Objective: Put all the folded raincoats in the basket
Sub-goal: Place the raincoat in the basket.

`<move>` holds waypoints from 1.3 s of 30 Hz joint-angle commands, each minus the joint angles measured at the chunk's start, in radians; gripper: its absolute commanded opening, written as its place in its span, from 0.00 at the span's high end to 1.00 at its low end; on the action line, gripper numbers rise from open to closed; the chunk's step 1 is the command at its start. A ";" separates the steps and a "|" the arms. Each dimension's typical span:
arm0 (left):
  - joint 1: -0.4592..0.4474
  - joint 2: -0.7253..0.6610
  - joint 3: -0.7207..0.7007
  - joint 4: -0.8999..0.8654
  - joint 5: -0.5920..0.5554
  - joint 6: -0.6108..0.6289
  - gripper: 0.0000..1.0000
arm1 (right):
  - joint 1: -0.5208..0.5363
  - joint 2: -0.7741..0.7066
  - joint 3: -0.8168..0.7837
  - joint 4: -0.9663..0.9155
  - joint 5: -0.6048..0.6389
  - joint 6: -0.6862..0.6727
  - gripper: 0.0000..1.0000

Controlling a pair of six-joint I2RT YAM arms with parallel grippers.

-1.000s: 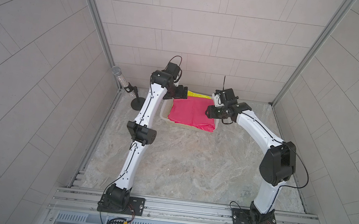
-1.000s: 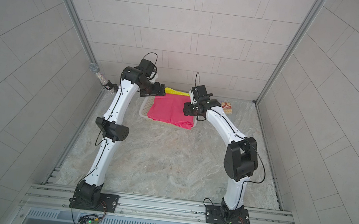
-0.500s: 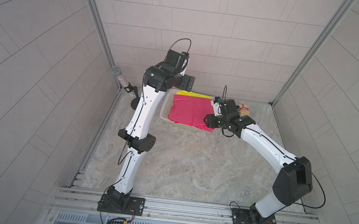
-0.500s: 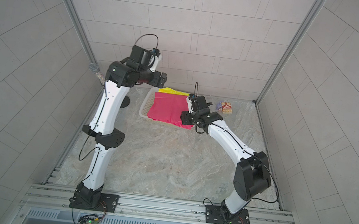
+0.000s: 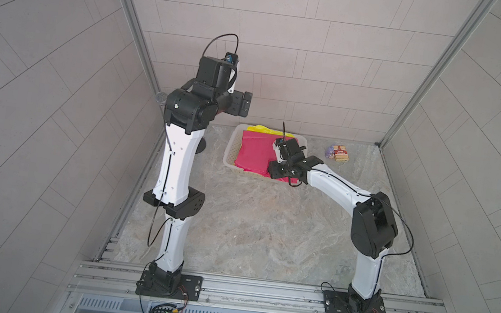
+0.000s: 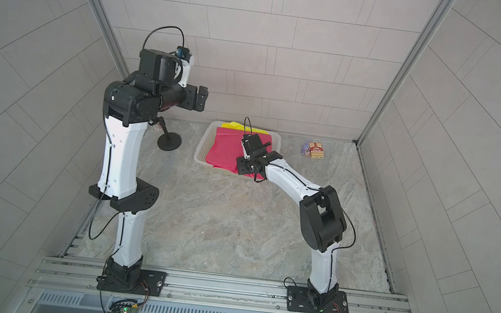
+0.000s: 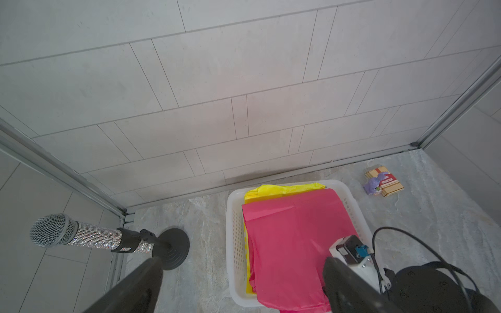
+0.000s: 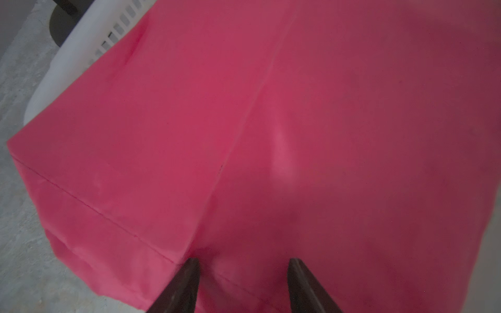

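In both top views the pink folded raincoat (image 5: 254,153) (image 6: 227,151) lies flat in the white basket (image 5: 231,148), over something yellow. The left wrist view shows the left tool (image 7: 241,284) spread wide. In the right wrist view the right tool (image 8: 242,271) is half-parted, its grip unclear.

Right wrist view blurred — raincoat (image 8: 271,135) hides most of the basket (image 8: 54,81).

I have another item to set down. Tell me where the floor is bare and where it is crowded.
The widest bare patch is the marble floor between the two arm bases, in front of the basket. A smaller one lies between the basket and the small box. The back left is crowded: microphone stand, basket holding the pink raincoat, with the right gripper over it.
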 commanded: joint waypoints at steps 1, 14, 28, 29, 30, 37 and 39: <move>0.014 -0.007 0.039 -0.048 0.014 -0.003 0.00 | -0.001 0.060 0.089 -0.006 0.045 -0.006 0.43; 0.022 -0.004 0.038 -0.060 0.071 -0.023 0.00 | -0.004 0.198 0.201 0.004 0.091 -0.042 0.44; 0.021 0.023 0.038 -0.077 0.122 -0.077 0.01 | 0.021 -0.013 0.141 0.001 0.143 -0.078 0.44; 0.021 0.021 0.038 -0.075 0.123 -0.079 0.00 | 0.017 -0.052 0.113 -0.008 0.156 -0.075 0.44; 0.021 0.016 0.038 -0.072 0.122 -0.079 0.00 | 0.010 -0.081 0.090 -0.021 0.160 -0.070 0.44; 0.021 0.017 0.037 -0.030 0.107 -0.096 0.00 | -0.027 -0.171 -0.017 -0.111 0.108 -0.030 0.44; 0.022 0.022 0.038 0.009 0.097 -0.103 0.00 | -0.030 -0.172 -0.048 -0.109 0.092 -0.026 0.44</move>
